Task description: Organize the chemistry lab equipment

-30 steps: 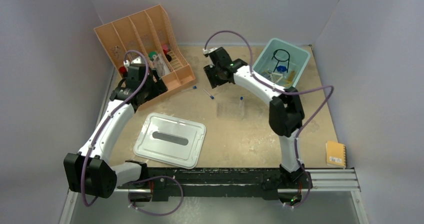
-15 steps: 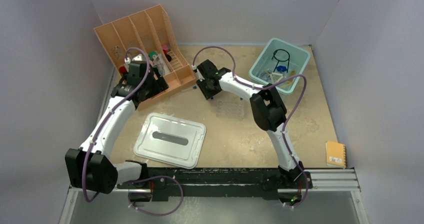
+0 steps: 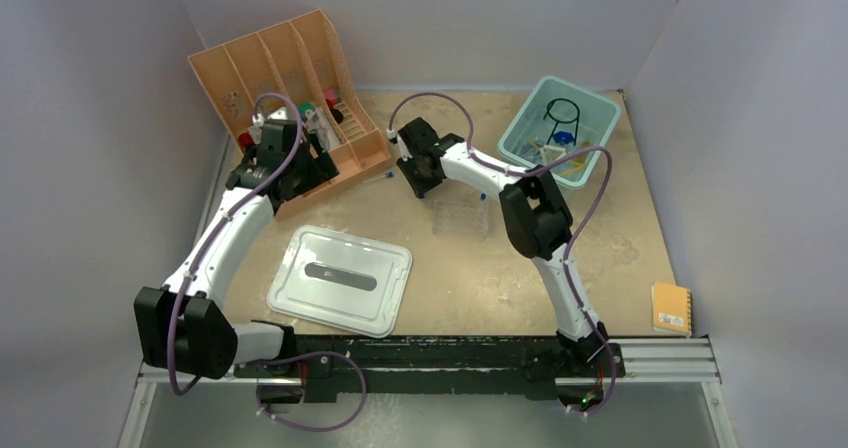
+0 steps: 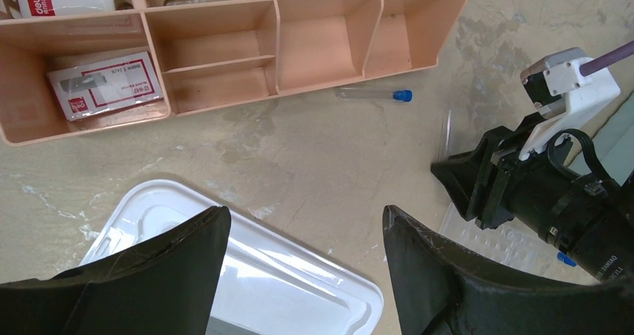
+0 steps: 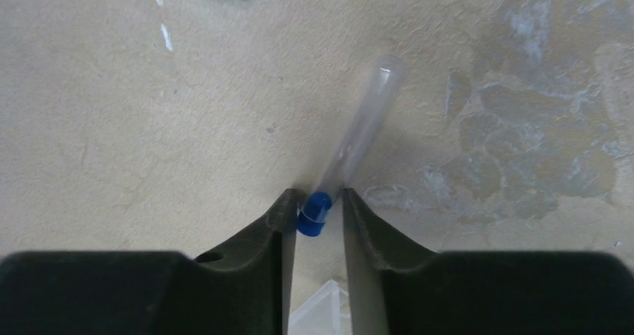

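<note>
A blue-capped thin tube point(image 5: 359, 137) lies on the table, and my right gripper point(image 5: 315, 197) has closed on its capped end point(image 5: 314, 214), one finger on each side. In the top view that gripper point(image 3: 420, 181) sits low, just right of the peach organizer, and hides the tube. A second tube point(image 4: 372, 93) rests against the organizer's front wall. The clear tube rack point(image 3: 462, 215) lies flat close in front of the right gripper. My left gripper point(image 4: 306, 219) hangs open and empty over the organizer's front edge.
The peach slotted organizer point(image 3: 290, 78) stands at the back left. A pale lid point(image 3: 340, 278) lies in front of it. At the back right, a teal bin point(image 3: 520, 118) holds a black wire ring point(image 3: 565, 108) and blue tools point(image 3: 567, 136). A yellow notebook point(image 3: 671, 308) lies near right.
My right arm came down onto the tube beside the organizer, and its jaws narrowed around the capped end. The left arm barely moved.
</note>
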{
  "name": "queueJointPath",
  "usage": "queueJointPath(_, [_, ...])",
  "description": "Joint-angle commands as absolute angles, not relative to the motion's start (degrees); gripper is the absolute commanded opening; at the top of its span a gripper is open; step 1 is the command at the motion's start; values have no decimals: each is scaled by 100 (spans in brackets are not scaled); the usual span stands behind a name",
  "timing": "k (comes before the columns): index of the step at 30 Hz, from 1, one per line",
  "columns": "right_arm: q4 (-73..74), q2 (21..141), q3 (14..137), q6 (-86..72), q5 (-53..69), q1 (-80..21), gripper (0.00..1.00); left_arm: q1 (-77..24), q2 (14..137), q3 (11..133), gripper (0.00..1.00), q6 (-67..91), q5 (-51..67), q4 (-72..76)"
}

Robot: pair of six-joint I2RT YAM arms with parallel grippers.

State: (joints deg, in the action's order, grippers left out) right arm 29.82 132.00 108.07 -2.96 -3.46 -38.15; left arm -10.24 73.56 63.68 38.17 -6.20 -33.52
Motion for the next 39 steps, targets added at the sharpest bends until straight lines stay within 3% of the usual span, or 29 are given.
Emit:
queueJointPath(1, [2956, 13299, 10911, -360, -269, -3743, 26, -1002, 7437, 6672, 74, 3868, -593, -3058])
queueJointPath(9, [2666, 12995, 10787, -347, 61, -3617, 3, -1002, 7731, 6657, 76, 4131, -86, -2697])
queueJointPath(17, [1715, 11479, 9973, -164, 1619, -3255, 2, -1011, 8307, 6745, 77, 4630, 1438, -1553])
queueJointPath(27, [2021, 10432, 9854, 898, 3154, -3076, 0, -1135, 8898, 6855, 78, 5778, 3514, 1001])
queueJointPath(39, [2358, 10279, 9865, 1203, 3338, -3081, 0, -1344, 8577, 6370, 73, 5946, 3566, 1997])
